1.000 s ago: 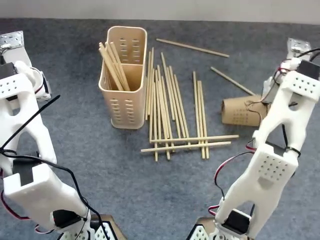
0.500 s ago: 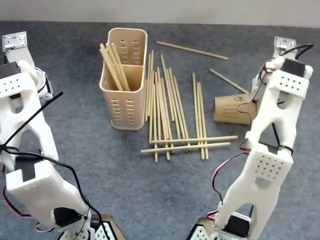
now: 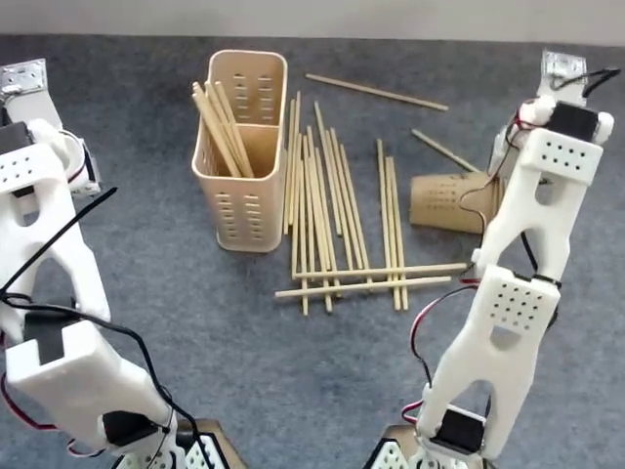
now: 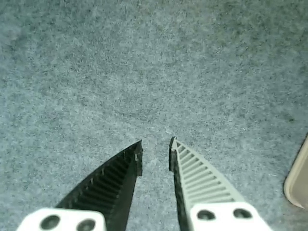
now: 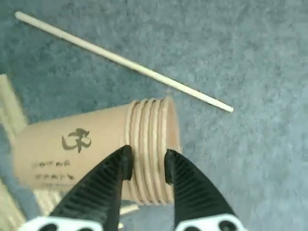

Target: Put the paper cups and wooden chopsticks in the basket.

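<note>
One grey mat (image 3: 273,381) is covering the table. One tall basket (image 3: 239,210) with two compartments is standing upright, about four chopsticks (image 3: 223,127) leaning in the compartment nearer the arms. One stack of paper cups (image 3: 444,200), roughly six nested rims, is lying on its side; the right gripper (image 5: 147,161) is pinching those rims. Some fifteen loose chopsticks (image 3: 322,210) are lying between basket and cups, two crosswise. The left gripper (image 4: 155,149) is hovering over bare mat, jaws slightly parted, empty.
</note>
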Motion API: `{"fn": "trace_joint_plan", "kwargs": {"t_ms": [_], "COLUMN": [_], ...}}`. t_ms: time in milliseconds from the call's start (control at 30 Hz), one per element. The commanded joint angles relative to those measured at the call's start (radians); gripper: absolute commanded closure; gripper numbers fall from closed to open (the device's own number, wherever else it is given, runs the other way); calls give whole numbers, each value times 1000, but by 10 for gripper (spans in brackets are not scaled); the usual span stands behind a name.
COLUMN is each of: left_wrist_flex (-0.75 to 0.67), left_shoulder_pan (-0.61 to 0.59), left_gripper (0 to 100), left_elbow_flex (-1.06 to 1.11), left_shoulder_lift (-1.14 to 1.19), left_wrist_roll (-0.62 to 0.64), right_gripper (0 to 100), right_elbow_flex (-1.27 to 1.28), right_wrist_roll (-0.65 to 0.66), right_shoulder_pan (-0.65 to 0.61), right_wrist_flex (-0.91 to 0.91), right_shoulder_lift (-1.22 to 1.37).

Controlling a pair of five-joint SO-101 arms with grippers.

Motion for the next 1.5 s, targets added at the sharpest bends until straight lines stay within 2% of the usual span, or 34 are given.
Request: {"fn": "trace_joint_plan", "kwargs": {"t_ms": [0, 433, 533, 733, 900, 1100, 1300, 1467], "left_wrist_flex": [-6, -8, -8, -11, -12, -12, -9, -8], "left_shoulder_pan": [-1, -2, -12, -38, -59, -58, -61, -58], "left_gripper": [884, 884, 884, 884, 884, 884, 884, 884], "left_elbow_flex": [-4, -4, -4, -4, -4, -4, -4, -4], "left_shoulder_lift": [-56, -50, -50, -50, -48, -48, -48, -48], "left_wrist_roll": [-12, -12, -12, -14, -14, -14, -14, -14], "right_gripper": [994, 994, 994, 989, 970, 803, 800, 800], "right_elbow_flex": [-13, 312, 352, 464, 599, 568, 685, 834], "right_wrist_roll": [55, 118, 123, 127, 189, 192, 195, 195], "right_shoulder_pan": [-58, -377, -414, -335, -274, -294, -298, -295], "right_wrist_flex": [15, 13, 12, 13, 13, 13, 8, -90], "right_shoulder_lift": [-156, -636, -684, -676, -673, -693, -690, -690]}}
